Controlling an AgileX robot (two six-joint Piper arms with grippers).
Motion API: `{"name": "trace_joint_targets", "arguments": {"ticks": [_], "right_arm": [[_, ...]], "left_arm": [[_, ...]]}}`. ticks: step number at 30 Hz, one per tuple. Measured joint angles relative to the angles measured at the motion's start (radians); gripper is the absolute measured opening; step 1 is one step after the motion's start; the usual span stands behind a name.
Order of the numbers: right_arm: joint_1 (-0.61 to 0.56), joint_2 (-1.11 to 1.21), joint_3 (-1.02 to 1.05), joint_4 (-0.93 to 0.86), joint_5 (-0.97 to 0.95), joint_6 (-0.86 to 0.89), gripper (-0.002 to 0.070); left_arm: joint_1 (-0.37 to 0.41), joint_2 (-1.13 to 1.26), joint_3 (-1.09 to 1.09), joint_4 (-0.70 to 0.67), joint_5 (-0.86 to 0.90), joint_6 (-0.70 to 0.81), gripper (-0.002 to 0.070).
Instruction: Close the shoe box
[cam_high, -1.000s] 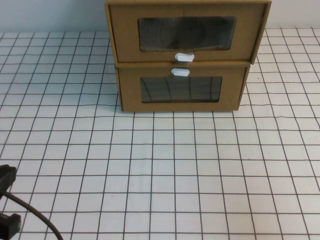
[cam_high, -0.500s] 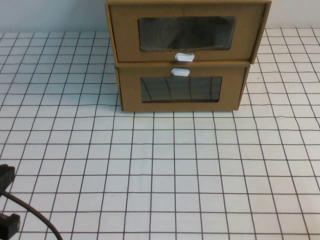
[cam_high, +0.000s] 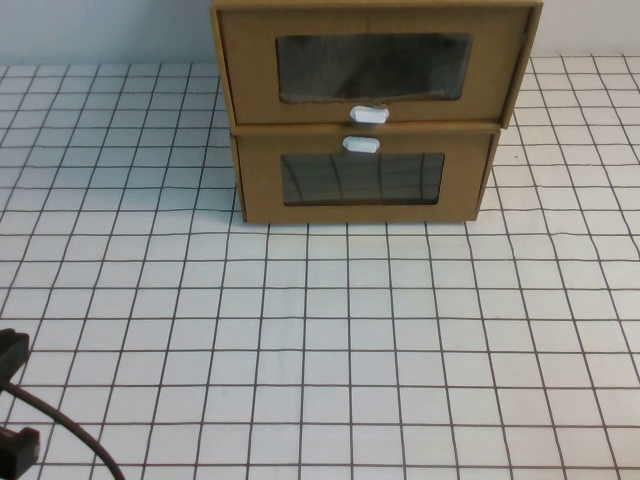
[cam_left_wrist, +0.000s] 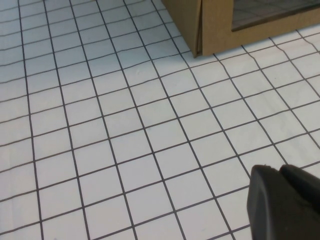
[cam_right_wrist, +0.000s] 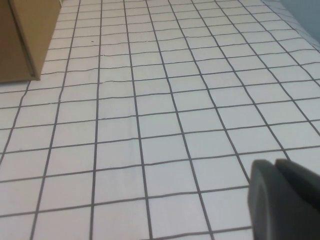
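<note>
The shoe box (cam_high: 375, 65) is the upper of two stacked brown cardboard drawers at the table's far middle. It has a wide clear window with a small white pull tab (cam_high: 368, 114) below it. Its front looks wider than the drawer beneath and overhangs it. My left gripper (cam_left_wrist: 279, 169) is shut on nothing, well above the grid near the table's front left, far from the box. Part of the left arm (cam_high: 12, 352) shows in the high view's bottom left corner. My right gripper (cam_right_wrist: 275, 162) is shut and empty, out of the high view.
The lower cardboard drawer (cam_high: 365, 178) carries its white tab (cam_high: 361, 144) above its window. Its corners show in the wrist views (cam_left_wrist: 200, 25) (cam_right_wrist: 22, 45). A white grid-lined table (cam_high: 350, 330) spreads in front of the boxes. A black cable (cam_high: 70, 430) runs from the left arm.
The left arm's black parts at the bottom left corner have stayed in place. The boxes have not moved.
</note>
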Motion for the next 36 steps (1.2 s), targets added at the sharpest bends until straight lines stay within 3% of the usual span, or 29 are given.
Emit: {"name": "trace_joint_targets", "arguments": {"ticks": [16, 20, 23, 29, 32, 36], "right_arm": [[0.0, 0.0, 0.0, 0.0, 0.0, 0.0, -0.0013], [0.0, 0.0, 0.0, 0.0, 0.0, 0.0, -0.0013], [0.0, 0.0, 0.0, 0.0, 0.0, 0.0, -0.0013], [0.0, 0.0, 0.0, 0.0, 0.0, 0.002, -0.0013], [0.0, 0.0, 0.0, 0.0, 0.0, 0.002, -0.0013], [0.0, 0.0, 0.0, 0.0, 0.0, 0.002, -0.0013]], "left_arm": [[-0.01, 0.0, 0.005, 0.009, -0.004, 0.0, -0.0002], [-0.04, -0.033, 0.06, 0.101, -0.089, -0.005, -0.0002], [-0.034, -0.118, 0.149, 0.138, -0.237, -0.104, -0.0002], [0.073, -0.364, 0.435, 0.14, -0.63, -0.19, -0.0002], [0.139, -0.484, 0.536, 0.113, -0.658, -0.201, -0.0002], [0.172, -0.538, 0.567, 0.108, -0.56, -0.206, -0.0002]]}}
